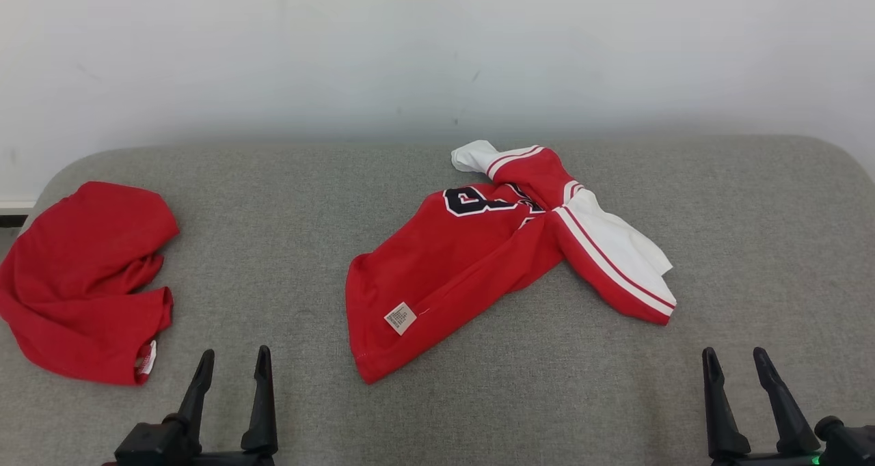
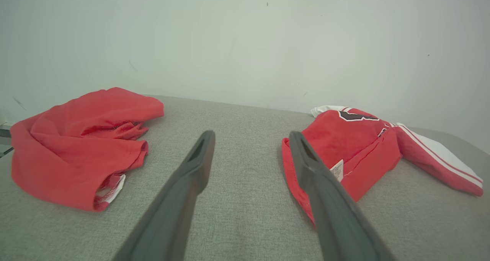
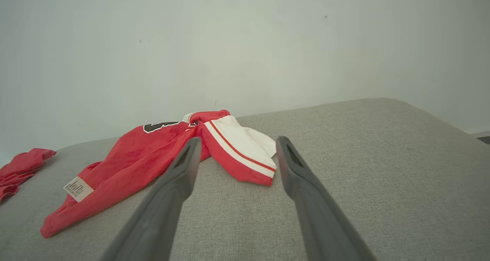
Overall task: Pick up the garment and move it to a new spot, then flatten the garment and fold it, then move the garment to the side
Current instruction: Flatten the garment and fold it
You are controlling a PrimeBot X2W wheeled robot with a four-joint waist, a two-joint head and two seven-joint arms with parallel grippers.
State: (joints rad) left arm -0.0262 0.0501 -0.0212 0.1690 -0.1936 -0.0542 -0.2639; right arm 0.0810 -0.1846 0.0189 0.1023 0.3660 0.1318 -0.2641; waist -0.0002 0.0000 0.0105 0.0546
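Both grippers sit at the bottom edge of the head view with nothing between their fingers. The left gripper (image 1: 235,352) has its two dark fingers spread apart over bare cloth, and the right gripper (image 1: 734,351) is spread just as wide at the lower right. Neither touches any clothing.

Beyond them, near the middle of the grey fabric-covered surface (image 1: 287,199), lies the red jersey (image 1: 465,254), crumpled and twisted. Its hem points toward the robot, with a white care label (image 1: 400,318) showing near that edge. A black number outlined in white (image 1: 472,199) is partly folded under near the top. A white panel with red stripes (image 1: 615,247) trails off to the right.

Well apart from it, at the surface's left edge, a plain red garment (image 1: 82,275) lies bunched up. A pale wall (image 1: 410,42) rises behind the surface.
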